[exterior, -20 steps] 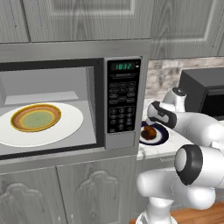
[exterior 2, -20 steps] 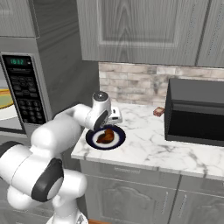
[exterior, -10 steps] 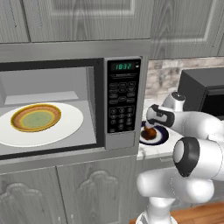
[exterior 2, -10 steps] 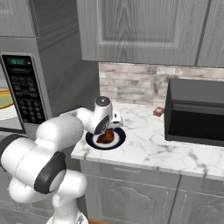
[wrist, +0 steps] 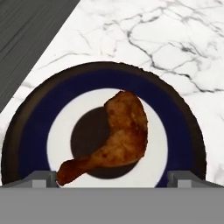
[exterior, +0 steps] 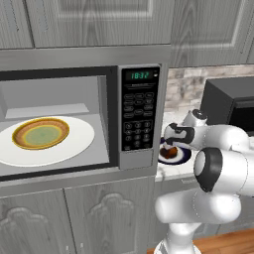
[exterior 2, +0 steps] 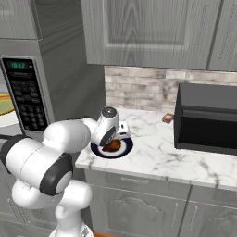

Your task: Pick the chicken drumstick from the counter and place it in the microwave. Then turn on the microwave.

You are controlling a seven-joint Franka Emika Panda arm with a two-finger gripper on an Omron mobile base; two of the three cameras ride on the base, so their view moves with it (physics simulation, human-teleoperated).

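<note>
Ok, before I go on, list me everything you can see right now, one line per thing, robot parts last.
chicken drumstick: one, reddish-brown, lying on the small plate, under the gripper
small plate: one, dark blue rim with white ring and dark centre, on the counter just right of the microwave
counter: one, white-grey marble, over grey cabinet fronts
microwave: one, grey frame, door open, green display lit
turntable: one, white, round, inside the microwave
bowl: one, yellow-brown, rimmed, on the turntable
black box appliance: one, at the right of the counter
small reddish-brown item: one, by the back wall beside the black box; too small to identify
gripper: one, fingers open, straddling the drumstick from above, not touching it
</note>
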